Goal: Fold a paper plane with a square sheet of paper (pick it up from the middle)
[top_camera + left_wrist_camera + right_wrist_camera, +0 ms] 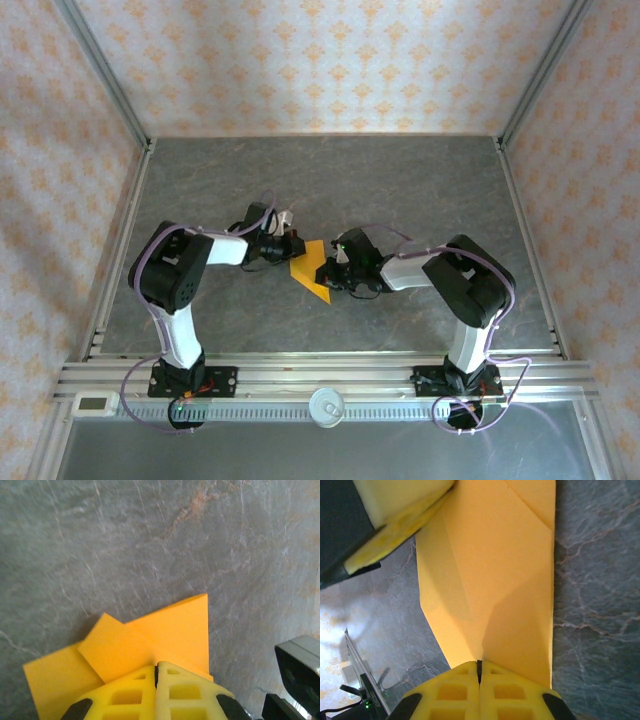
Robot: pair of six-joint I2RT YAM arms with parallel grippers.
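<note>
Paper, thin & bright orange: the orange sheet [310, 268] is between the two arms over the middle of the table [400, 190]. It's partly folded, not a dart yet. The left gripper [292, 246] has it from one side and the right gripper [333, 272] from the opposite side.

Left wrist view: the left gripper [156, 669] has its fingers pressed tight together w/ the sheet [175, 625] coming out from between them, so it's clamped on the near edge. One corner flap [112, 642] is folded over onto the body of the sheet.

Right wrist view: the right gripper [479, 667] is likewise pinched closed on the sheet [490, 580], w/ creases running away from the pinch. A yellow finger pad [395, 525] of the left gripper bites the far end. Can't tell if the sheet rests on the table or is lifted just off it.

Handling, my read:
- V. light w/ almost no stiffness, so weight is no issue, but it'll flop, bow & slide btw soft pads.
- Probably tears if the arms pull apart, and buckles into stray creases if they push together.
- Folded layers are stiffer than single ply, so best hold = on or beside a crease near the centre line, w/ a short bite, not an outer corner.
- Flap may spring open unless pressed flat vs the table.
- Keep only slight tension & move both arms as one.
</note>
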